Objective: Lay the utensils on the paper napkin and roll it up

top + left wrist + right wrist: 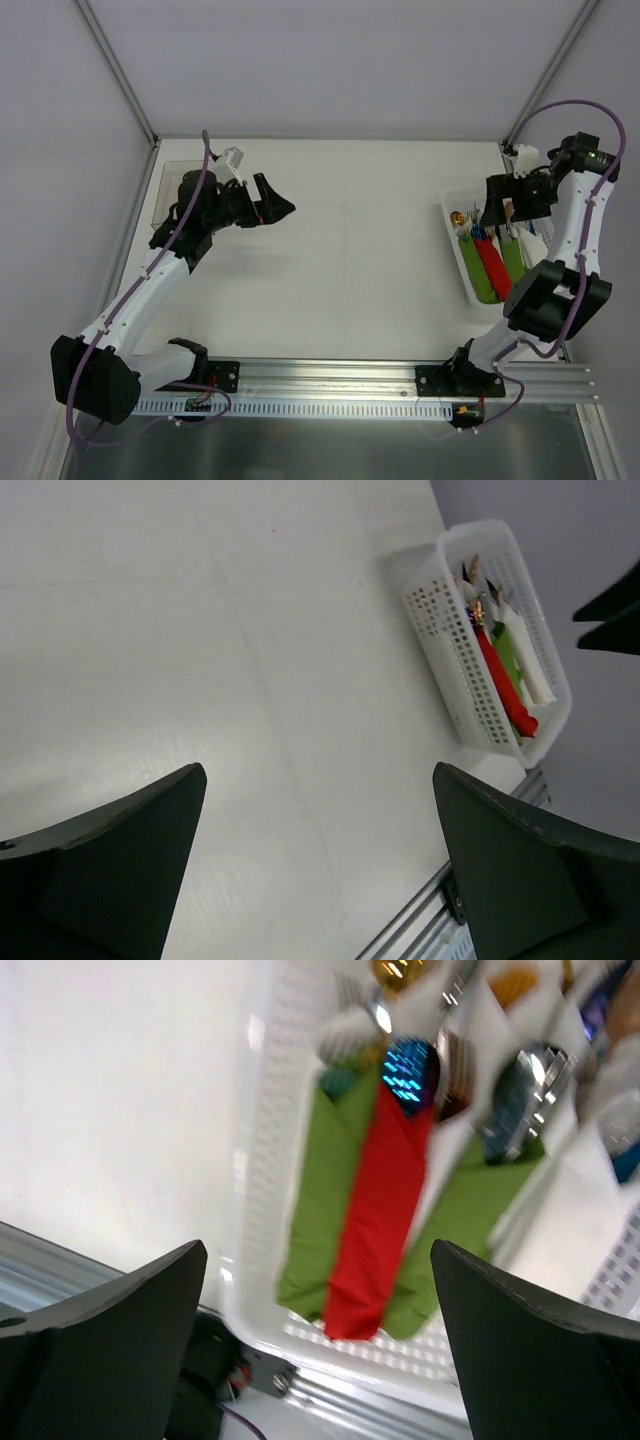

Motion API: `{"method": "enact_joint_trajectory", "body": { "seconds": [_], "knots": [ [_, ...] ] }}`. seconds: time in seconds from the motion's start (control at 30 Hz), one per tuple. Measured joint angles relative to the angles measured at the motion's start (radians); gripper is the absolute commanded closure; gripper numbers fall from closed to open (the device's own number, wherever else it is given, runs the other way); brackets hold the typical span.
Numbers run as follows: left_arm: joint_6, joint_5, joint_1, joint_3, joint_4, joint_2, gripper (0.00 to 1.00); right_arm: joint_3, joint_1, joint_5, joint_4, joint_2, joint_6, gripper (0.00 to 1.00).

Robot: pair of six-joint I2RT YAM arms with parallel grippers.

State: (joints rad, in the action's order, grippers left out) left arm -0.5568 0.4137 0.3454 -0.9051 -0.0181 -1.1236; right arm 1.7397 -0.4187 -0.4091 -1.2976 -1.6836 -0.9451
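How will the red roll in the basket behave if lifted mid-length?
Likely soft: the red roll looks like thin folded paper, so it may squash. The blue head poking out suggests a heavier top end. Green rolls press both sides, so it may drag.

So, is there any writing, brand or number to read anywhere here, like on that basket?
None: no words, numbers or logos can be read in any view. The white basket, the red napkin roll and the metal rail show no legible marking.

perforated white plastic basket [262,1150]; matt red napkin [380,1220]; glossy utensils [408,1068]
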Motion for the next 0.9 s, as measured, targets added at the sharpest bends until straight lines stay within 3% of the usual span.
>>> {"method": "enact_joint_trajectory", "body": {
  "seconds": [0.13,0.4,0.7,0.9],
  "knots": [
    [0.053,-0.037,-0.079,-0.105,-0.140,-0.003,0.01,-0.058,0.119,-0.118,0.060,0.135,0.111,0.01],
    [0.156,-0.132,-0.091,-0.258,-0.314,-0.105,0.01,-0.380,0.490,-0.171,0.441,0.319,0.452,0.01],
    [0.157,-0.179,-0.091,-0.155,-0.388,-0.294,0.01,-0.661,0.639,-0.092,0.760,0.321,0.605,0.01],
    [0.157,-0.191,-0.089,-0.119,-0.379,-0.293,0.01,-0.742,0.672,-0.049,0.818,0.325,0.616,0.01]
  ]
}}
